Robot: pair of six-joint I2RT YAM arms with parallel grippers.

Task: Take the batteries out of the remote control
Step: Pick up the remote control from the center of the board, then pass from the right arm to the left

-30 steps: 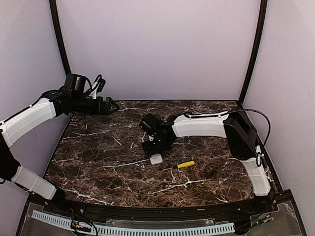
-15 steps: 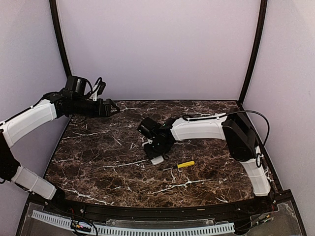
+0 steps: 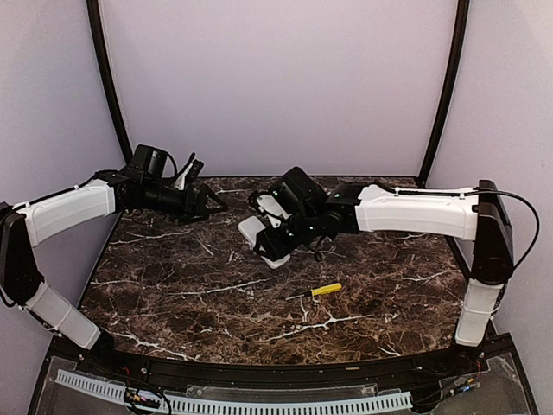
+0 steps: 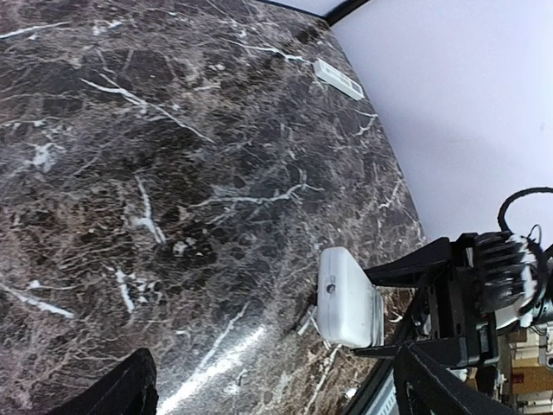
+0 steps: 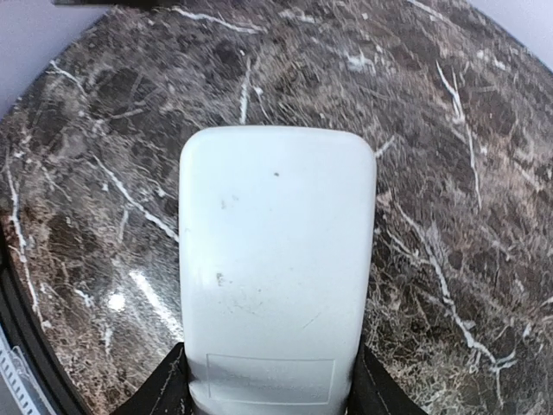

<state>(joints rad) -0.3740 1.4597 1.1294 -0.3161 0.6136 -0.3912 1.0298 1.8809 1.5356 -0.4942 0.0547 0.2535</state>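
The right gripper (image 3: 278, 242) is clenched on the remote (image 3: 252, 230), just left of the centre of the top view. The remote is a white, rounded-corner slab, held clear of the dark marble table (image 3: 173, 285) and tilted, with its free end pointing to the upper left of the frame. In the right wrist view its smooth white face fills the middle of the frame. The two black fingers (image 5: 160, 393) press its sides at the bottom edge. A faint rectangular outline shows near the gripped end.

The batteries cannot be seen in any view.

The left gripper (image 3: 210, 207) hangs released at the upper left of the top view, its jaws spread wide with nothing between them. It points toward the remote and is near it but apart. Its wrist camera shows the remote at lower right, in the other arm's grip.

A yellow-handled screwdriver (image 3: 316, 290) lies flat on the table, below and right of the remote. A small flat white cover (image 4: 339, 79) lies near the table's far edge in the left wrist view.
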